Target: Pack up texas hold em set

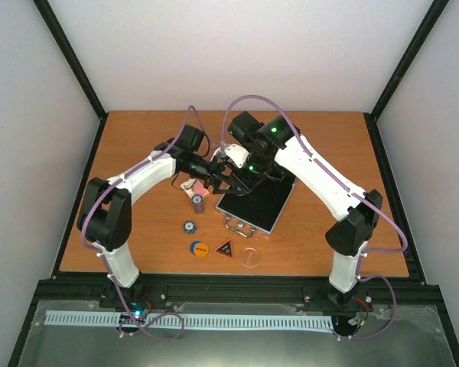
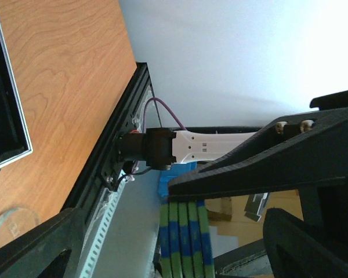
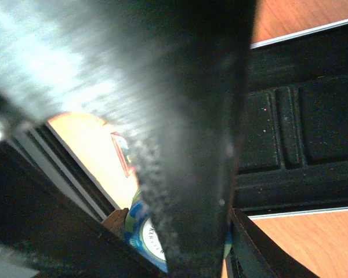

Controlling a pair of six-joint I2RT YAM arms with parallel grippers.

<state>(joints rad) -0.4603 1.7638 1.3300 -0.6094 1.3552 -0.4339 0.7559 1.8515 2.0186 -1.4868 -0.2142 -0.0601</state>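
The open silver case (image 1: 271,222), black-lined, lies on the table right of centre. Both grippers meet above its far left corner. In the left wrist view, a short stack of green-and-blue poker chips (image 2: 185,237) hangs edge-on between my left gripper's (image 2: 174,249) spread fingers, and its open jaws stand clear of the stack. In the right wrist view, my right gripper (image 3: 162,243) is shut on these poker chips (image 3: 140,234), above the case lining (image 3: 301,116). From the top view the left gripper (image 1: 213,174) and right gripper (image 1: 231,177) nearly touch, hiding the chips.
Left of the case lie the pink-white card pack (image 1: 192,186), an upright chip stack (image 1: 197,203) and a single chip (image 1: 190,227). Nearer the front edge lie the orange disc (image 1: 199,248), the black-red triangle (image 1: 225,248) and the clear disc (image 1: 250,257).
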